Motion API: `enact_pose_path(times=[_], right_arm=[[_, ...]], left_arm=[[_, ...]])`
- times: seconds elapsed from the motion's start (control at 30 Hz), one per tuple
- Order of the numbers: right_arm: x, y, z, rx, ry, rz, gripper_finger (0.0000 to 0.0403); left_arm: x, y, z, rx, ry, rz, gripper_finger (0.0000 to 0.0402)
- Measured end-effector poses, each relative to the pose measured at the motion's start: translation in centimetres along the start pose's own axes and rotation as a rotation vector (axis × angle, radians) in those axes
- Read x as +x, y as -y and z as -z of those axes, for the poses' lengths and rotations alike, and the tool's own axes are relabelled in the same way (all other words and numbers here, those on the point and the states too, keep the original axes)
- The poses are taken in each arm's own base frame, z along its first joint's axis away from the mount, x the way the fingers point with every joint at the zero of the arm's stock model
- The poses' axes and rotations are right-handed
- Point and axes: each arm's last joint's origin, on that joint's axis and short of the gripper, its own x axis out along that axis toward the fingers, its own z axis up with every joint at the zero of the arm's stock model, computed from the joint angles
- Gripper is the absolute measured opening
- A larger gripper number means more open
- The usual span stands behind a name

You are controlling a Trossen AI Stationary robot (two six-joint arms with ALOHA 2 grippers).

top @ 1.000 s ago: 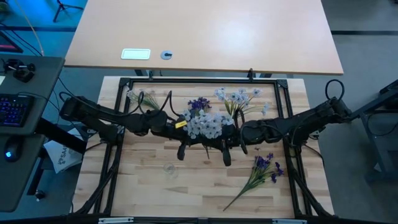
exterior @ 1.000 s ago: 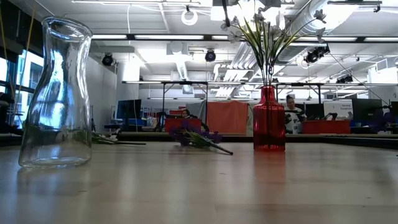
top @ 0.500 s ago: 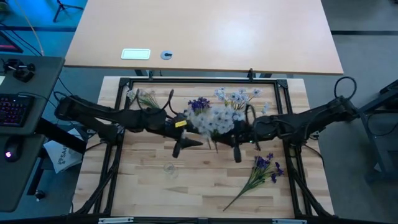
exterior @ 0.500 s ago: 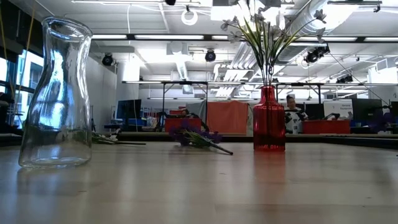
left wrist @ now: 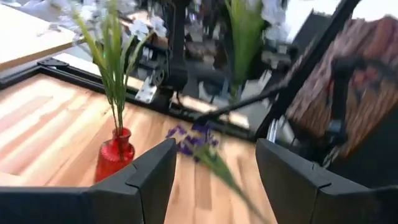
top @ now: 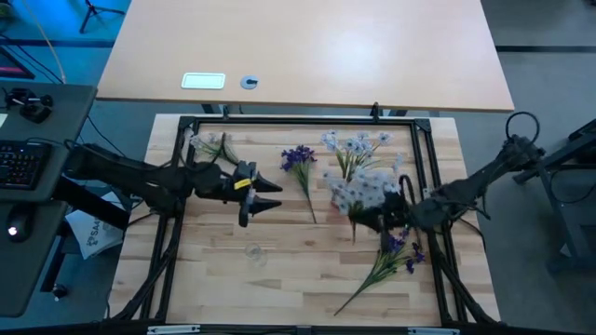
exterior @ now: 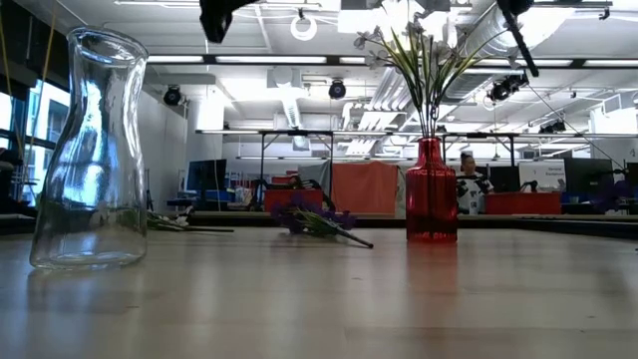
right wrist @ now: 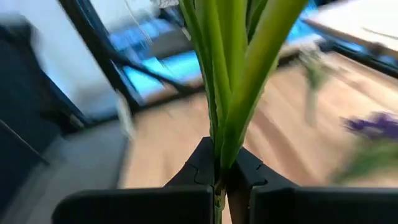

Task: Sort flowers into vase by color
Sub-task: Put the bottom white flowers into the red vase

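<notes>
Right gripper [top: 365,216] pinching a pale sprig [top: 361,191] by its stem (beside the red vase [exterior: 431,194]). Left gripper [top: 265,194] fingers spread, empty.

Bright overhead light, blurred wrist views

Red vase [top: 352,167] hidden under white blossoms [top: 357,145] from above

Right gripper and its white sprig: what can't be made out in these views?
- High view: the white sprig's blossoms lie beside the right gripper, so its fingers are not hidden.
- Right wrist view: the sprig's blossoms are cut off by the top edge; only stems show, and the background is blurred.
- Low view: only dark arm parts at the top edge; neither gripper shows whole.
- Left wrist view: purple sprig blurred.
</notes>
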Motion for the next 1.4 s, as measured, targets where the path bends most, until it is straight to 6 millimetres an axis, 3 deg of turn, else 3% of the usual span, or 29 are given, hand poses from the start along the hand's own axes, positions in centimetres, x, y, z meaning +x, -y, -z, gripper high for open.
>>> enact_pose_path(times=[0.1, 0.23, 0.5, 0.73, 1.4], right_arm=[[0.5, -0.2, 2.0, -0.006, 0.154, -0.08, 0.0], [1.9, 0.6, 3.1, -0.259, 0.204, 0.042, 0.0], [3.3, 4.0, 1.2, -0.396, 0.227, 0.309, 0.0], [3.5, 5.5, 0.5, -0.409, 0.229, 0.383, 0.0], [2.5, 6.3, 0.5, -0.313, 0.184, 0.406, 0.0]], left_arm=[[-0.2, -0.3, 1.2, -0.052, 0.081, -0.003, 0.0207], [-0.2, -0.7, 2.0, -0.08, 0.123, -0.048, 0.0207], [-0.3, -0.5, 1.5, -0.091, 0.179, -0.035, 0.0207], [-0.4, 0.0, 1.6, -0.098, 0.179, -0.012, 0.0207], [-0.4, 0.1, 1.8, -0.098, 0.171, -0.014, 0.0207]])
